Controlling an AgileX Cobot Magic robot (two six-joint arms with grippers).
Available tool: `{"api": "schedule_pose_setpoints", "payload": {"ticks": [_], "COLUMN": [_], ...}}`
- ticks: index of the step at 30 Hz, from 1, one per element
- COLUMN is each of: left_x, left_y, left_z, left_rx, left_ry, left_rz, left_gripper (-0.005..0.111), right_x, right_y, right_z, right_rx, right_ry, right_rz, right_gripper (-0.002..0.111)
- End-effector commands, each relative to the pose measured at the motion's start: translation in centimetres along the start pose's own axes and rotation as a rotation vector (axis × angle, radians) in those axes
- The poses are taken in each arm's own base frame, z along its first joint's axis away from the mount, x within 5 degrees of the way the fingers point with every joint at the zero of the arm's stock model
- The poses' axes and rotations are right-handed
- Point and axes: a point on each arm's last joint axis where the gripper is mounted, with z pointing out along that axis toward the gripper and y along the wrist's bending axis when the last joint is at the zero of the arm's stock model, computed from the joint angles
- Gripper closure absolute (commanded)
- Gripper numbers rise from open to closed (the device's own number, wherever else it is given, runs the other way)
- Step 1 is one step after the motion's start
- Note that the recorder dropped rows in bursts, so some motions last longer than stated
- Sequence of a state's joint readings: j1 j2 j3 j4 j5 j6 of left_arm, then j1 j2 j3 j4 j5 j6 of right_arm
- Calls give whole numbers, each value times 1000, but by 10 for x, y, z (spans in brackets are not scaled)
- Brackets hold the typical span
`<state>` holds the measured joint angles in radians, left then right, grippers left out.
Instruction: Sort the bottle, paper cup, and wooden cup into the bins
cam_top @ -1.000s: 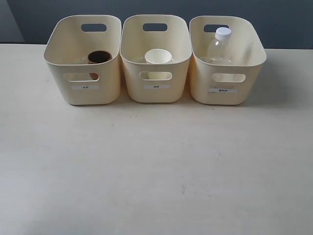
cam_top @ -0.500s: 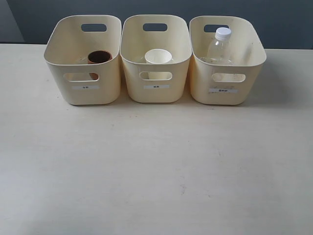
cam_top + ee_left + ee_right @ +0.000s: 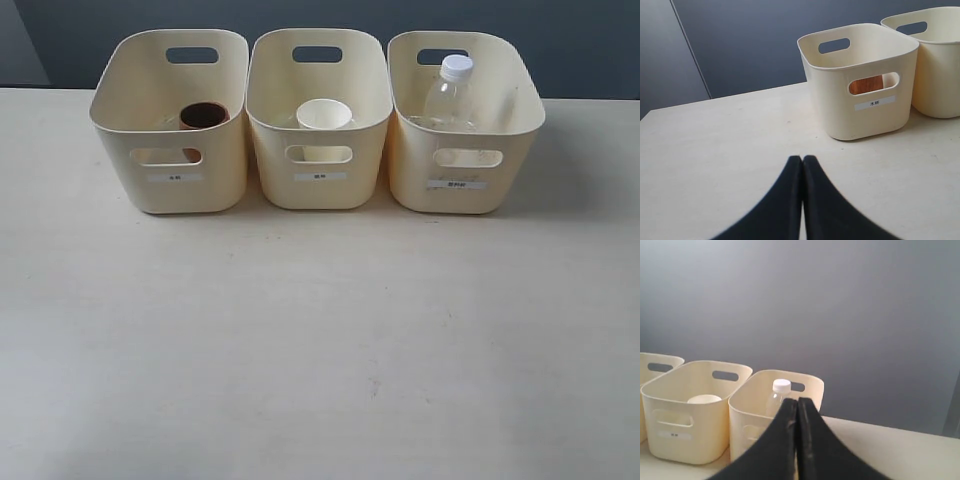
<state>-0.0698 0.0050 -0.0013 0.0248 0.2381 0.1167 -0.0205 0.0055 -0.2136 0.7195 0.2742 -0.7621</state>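
Note:
Three cream bins stand in a row at the back of the table. In the left bin (image 3: 170, 140) sits the reddish-brown wooden cup (image 3: 203, 116), seen through that bin's handle cut-out as the wooden cup (image 3: 866, 84). The white paper cup (image 3: 323, 116) stands in the middle bin (image 3: 318, 140). Upright in the right bin (image 3: 465, 140) is the clear bottle (image 3: 450, 95) with its white cap, also the bottle (image 3: 779, 392). My left gripper (image 3: 802, 159) is shut and empty, well short of the left bin (image 3: 860, 85). My right gripper (image 3: 797, 401) is shut and empty. Neither gripper shows in the exterior view.
The pale table (image 3: 320, 340) stretches in front of the bins. A dark grey wall (image 3: 840, 305) rises behind them. The middle bin (image 3: 690, 410) holds the paper cup (image 3: 704, 399) in the right wrist view.

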Motion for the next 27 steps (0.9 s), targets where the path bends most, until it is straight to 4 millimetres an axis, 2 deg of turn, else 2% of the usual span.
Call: {"api": "schedule_pose_setpoints", "payload": {"ticks": [1,10,19,21,27], "left_x": [0,0,0,0,0], "left_y": [0,0,0,0,0], "left_z": [0,0,0,0,0], "left_rx": [4,4,4,4,4], "left_ry": [-3,-3,-3,-3,-3], "left_rz": [-5,-5,-5,-5,-5], "left_gripper": [107,107,107,107,107], "right_x": [16,44,64,60,60], "right_y": [0,-2,-12,-14,-12], "right_z": [3,6,7,8,8], "right_rx": [9,37,158,166,127], "right_ry": [37,124,133,79,78], "right_rz": [4,-6,41,34,28], "right_gripper": [109,109,109,109,109]}}
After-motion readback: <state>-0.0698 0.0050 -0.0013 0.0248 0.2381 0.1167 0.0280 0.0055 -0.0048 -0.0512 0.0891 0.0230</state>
